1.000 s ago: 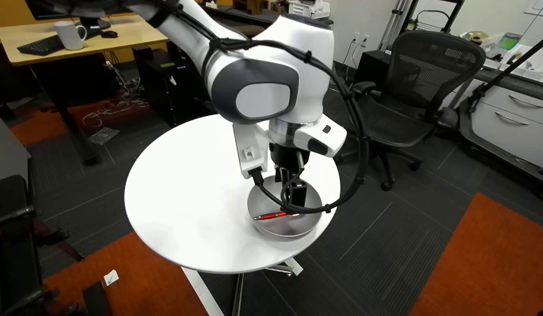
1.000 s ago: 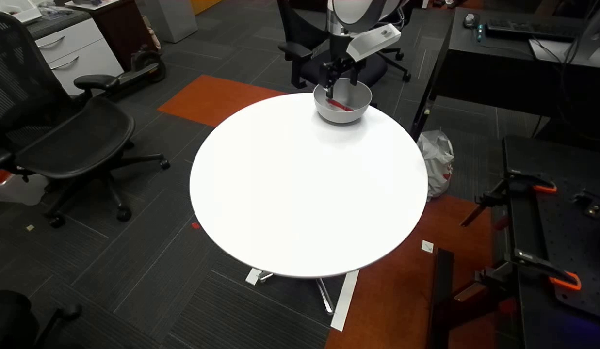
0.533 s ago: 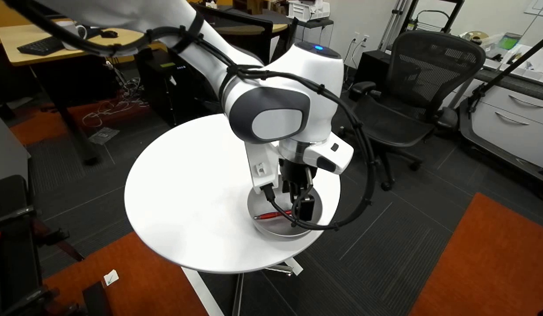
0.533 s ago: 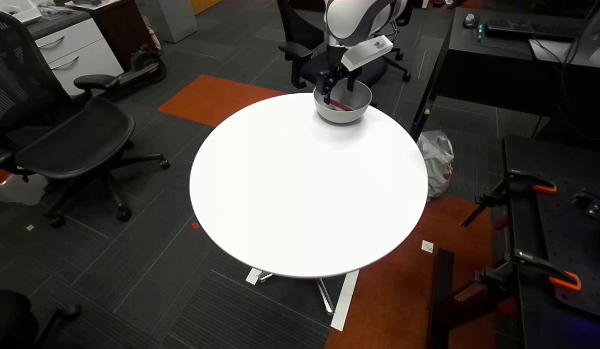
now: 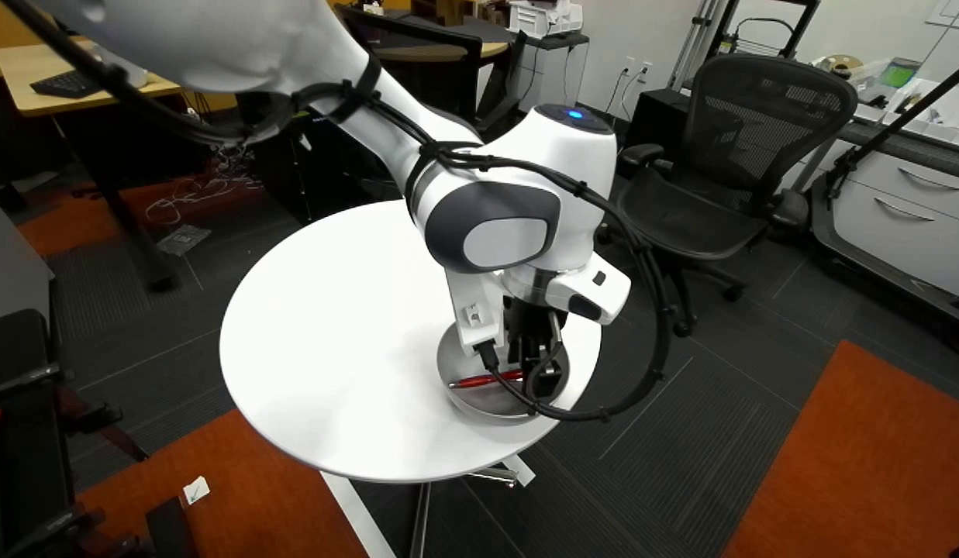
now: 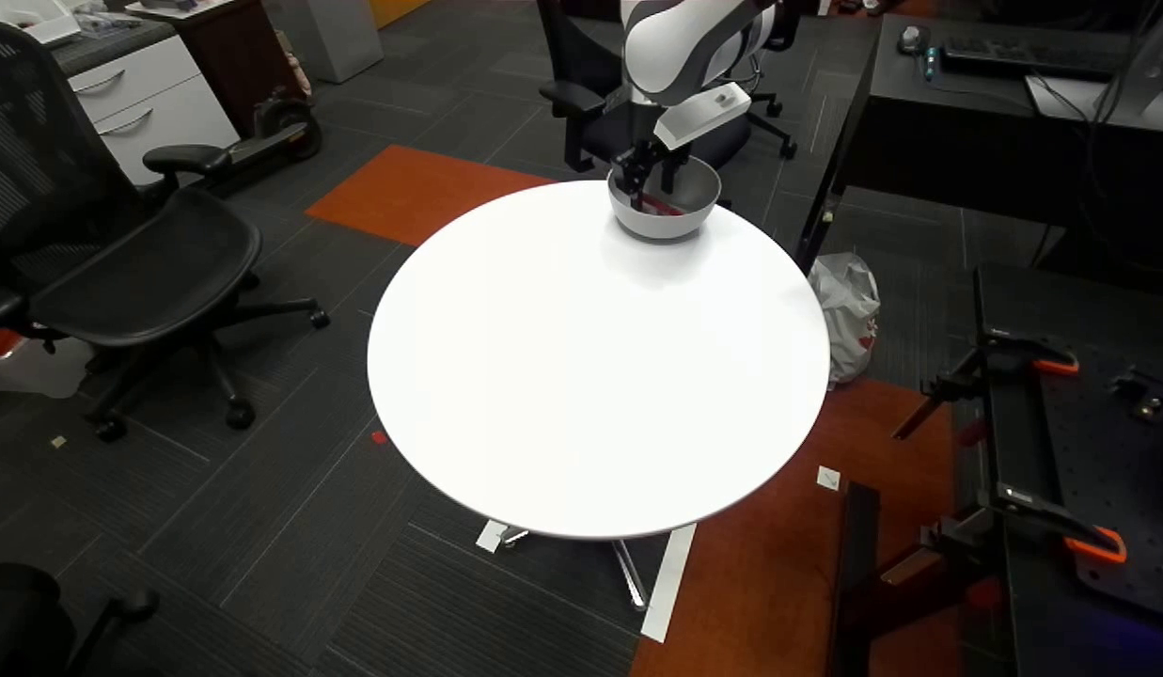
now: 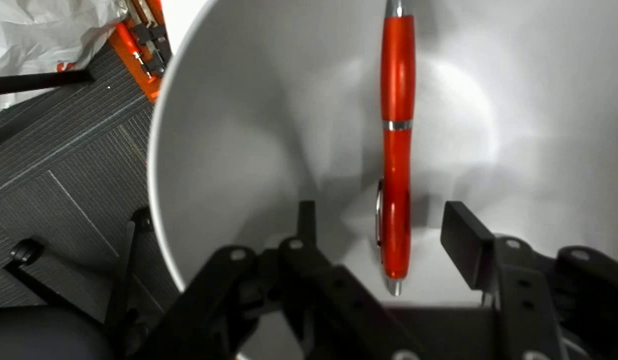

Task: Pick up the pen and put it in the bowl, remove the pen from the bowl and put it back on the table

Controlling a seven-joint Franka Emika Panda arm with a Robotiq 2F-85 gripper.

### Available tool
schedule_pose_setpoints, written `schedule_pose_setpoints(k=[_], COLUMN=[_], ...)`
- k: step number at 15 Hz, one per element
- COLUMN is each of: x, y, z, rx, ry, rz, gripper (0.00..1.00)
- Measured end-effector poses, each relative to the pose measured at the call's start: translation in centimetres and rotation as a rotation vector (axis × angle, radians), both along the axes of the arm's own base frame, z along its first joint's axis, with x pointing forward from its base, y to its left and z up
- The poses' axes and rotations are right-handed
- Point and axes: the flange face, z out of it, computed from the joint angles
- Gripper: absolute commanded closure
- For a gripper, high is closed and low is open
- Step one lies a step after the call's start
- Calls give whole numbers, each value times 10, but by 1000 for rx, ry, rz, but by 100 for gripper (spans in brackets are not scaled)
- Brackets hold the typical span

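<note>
The red pen lies inside the silver-grey bowl, running top to bottom in the wrist view. My gripper is open, with one finger on each side of the pen's clip end. Neither finger touches the pen. In both exterior views the fingers are down inside the bowl. The pen shows partly in both exterior views; the fingers hide one end. The bowl stands near the edge of the round white table.
The bowl's wall surrounds the fingers. A black cable loop hangs from the arm past the bowl. An office chair stands beside the table. A plastic bag is on the floor, and a black bench stands at one side.
My arm has come down, and the open gripper has sunk deeper into the bowl, around the pen's end. The pen, bowl and table have not moved.
</note>
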Motion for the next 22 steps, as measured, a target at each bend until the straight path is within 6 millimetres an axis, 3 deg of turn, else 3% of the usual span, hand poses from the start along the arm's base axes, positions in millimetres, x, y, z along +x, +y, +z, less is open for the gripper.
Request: schedule_pose_setpoints(k=[3,5,10,13,18,22], x=[3,5,7,10,9,-1], y=[-2,-2,-2,1,22,53], z=[-2,-2,3,16,66,108], rx=[-1,-2,-4,-7,-14,-27], ry=[0,-1,-8,-24,-73,-114], rz=[0,0,1,7,28,71], gripper=[88,99,96,96,96,96])
